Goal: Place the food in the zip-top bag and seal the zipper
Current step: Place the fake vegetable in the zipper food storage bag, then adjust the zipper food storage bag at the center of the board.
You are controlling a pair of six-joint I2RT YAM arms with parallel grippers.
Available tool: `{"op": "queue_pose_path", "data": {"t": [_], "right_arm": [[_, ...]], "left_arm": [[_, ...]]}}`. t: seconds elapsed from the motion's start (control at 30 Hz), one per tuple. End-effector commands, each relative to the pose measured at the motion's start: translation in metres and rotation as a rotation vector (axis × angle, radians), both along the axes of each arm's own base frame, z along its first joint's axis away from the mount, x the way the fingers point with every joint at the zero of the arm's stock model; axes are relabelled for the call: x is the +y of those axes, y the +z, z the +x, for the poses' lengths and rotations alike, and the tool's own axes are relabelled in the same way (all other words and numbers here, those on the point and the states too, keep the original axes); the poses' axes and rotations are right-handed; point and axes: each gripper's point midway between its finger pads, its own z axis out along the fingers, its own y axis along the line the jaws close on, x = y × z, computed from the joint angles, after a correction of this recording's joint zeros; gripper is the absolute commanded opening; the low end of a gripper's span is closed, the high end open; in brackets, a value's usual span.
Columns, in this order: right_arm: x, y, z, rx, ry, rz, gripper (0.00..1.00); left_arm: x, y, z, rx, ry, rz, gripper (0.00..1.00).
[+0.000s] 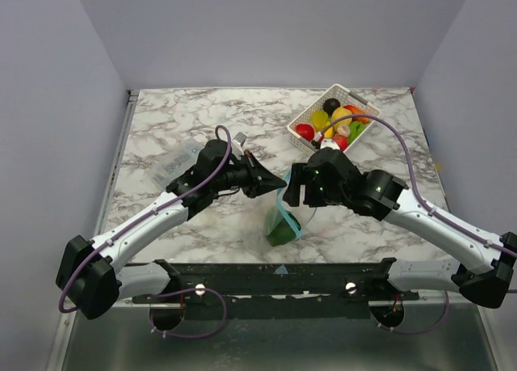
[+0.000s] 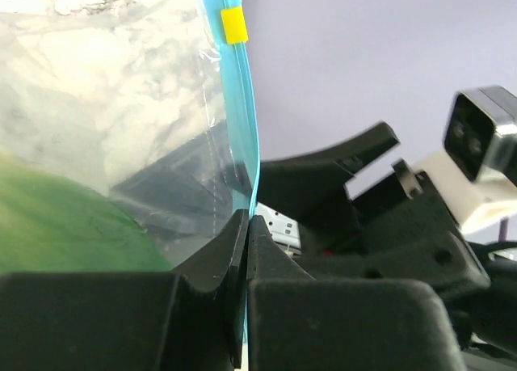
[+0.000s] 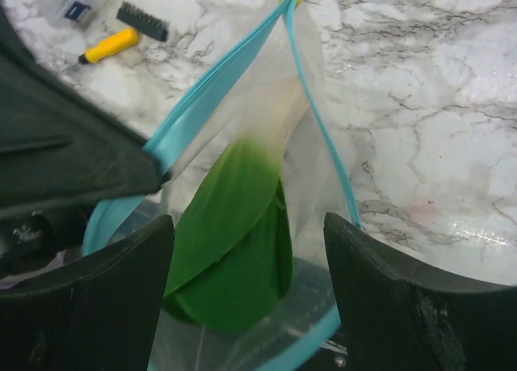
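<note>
Bag (image 1: 284, 222) hangs near centre, its zipper (image 2: 242, 120) clamped in your left claw (image 1: 273, 182), a green piece (image 3: 234, 250) inside. Your right claw (image 1: 296, 190) stands apart over the mouth. More food (image 1: 339, 124) lies far-right of it in the basket (image 1: 312, 106), nearer that arm.

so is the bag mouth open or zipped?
Open. Right wrist view: the zipper strips stand apart along the zip-top bag mouth, green food visible inside.
</note>
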Motion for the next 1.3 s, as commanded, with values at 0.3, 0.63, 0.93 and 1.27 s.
{"op": "queue_pose_path", "data": {"t": [0.3, 0.63, 0.93, 1.27], "right_arm": [[-0.047, 0.059, 0.012, -0.156, -0.077, -0.18, 0.83], [-0.039, -0.001, 0.022, -0.126, -0.036, -0.258, 0.75], [0.02, 0.015, 0.03, -0.193, 0.112, -0.034, 0.23], [0.043, 0.09, 0.027, -0.177, 0.188, 0.015, 0.0]], "left_arm": [[0.008, -0.001, 0.006, -0.081, 0.018, 0.055, 0.0], [0.013, 0.009, 0.001, -0.135, 0.002, 0.065, 0.0], [0.026, 0.014, 0.005, -0.236, 0.019, 0.16, 0.0], [0.063, 0.083, -0.005, -0.418, 0.112, 0.199, 0.0]]}}
